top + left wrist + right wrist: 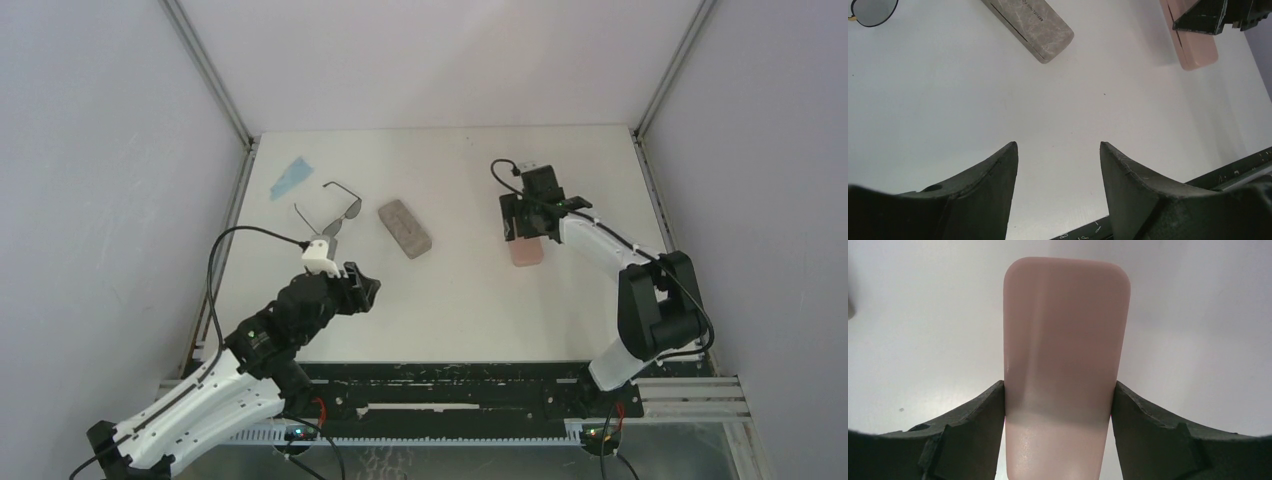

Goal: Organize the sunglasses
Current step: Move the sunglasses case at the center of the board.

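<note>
One pair of sunglasses (347,208) with a thin black wire frame lies open at the back left of the table. One of its dark lenses (872,10) shows at the top left of the left wrist view. No second pair shows. My left gripper (364,289) is open and empty (1058,150) above bare table, nearer than the sunglasses and the grey-brown case (404,228). My right gripper (522,232) is shut on the pink case (1066,340), with both fingers against its long sides. The pink case (527,252) rests at centre right.
A light blue cloth (291,178) lies at the back left, beyond the sunglasses. The grey-brown case (1030,25) lies closed and slanted between the two arms. The pink case (1194,47) and right gripper (1215,15) show at the left wrist view's top right. Walls enclose the table.
</note>
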`<state>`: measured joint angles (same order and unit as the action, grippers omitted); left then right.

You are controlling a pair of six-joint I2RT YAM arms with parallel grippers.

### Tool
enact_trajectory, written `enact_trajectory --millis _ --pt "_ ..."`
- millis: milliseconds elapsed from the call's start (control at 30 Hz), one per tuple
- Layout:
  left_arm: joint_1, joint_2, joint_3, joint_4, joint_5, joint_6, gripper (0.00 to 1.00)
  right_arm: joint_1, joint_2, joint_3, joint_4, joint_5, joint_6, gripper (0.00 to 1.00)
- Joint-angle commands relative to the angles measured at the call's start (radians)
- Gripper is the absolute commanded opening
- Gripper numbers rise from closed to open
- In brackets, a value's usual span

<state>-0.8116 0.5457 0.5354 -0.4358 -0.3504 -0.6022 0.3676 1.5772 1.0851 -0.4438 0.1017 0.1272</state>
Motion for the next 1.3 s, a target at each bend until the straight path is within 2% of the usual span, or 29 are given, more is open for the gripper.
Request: enact_trajectory --millis 0,233,467,633,800,1033,1133,1267 --pt "-0.002 0.01 0.009 0.01 0.033 -0.009 0.65 -0.122 0.054 0.031 0.088 -0.135 -0.13 0.36" --pt "-0.001 0.043 0.019 0.019 0.022 -0.005 0.65 -0.232 0.2 0.088 0.06 -0.129 -0.176 0.41" --pt "-0.002 0.084 0.043 0.041 -0.007 -0.008 0.65 -0.297 0.273 0.134 0.067 -0.148 -0.196 0.46" --pt "-0.001 0.12 0.066 0.043 -0.019 -0.001 0.66 -0.304 0.309 0.172 0.059 -0.135 -0.214 0.6" --pt "-0.001 0.123 0.078 0.036 -0.039 0.007 0.67 -0.309 0.309 0.189 0.061 -0.137 -0.217 0.81" --pt "0.043 0.148 0.125 0.002 -0.045 0.031 0.73 -0.31 0.189 0.191 0.028 -0.159 -0.207 0.99" --pt "0.076 0.19 0.172 -0.027 -0.062 0.047 0.74 -0.301 0.085 0.183 0.02 -0.16 -0.155 1.0" --pt "0.134 0.275 0.257 -0.063 -0.104 0.052 0.75 -0.268 -0.057 0.153 0.032 -0.134 0.045 1.0"
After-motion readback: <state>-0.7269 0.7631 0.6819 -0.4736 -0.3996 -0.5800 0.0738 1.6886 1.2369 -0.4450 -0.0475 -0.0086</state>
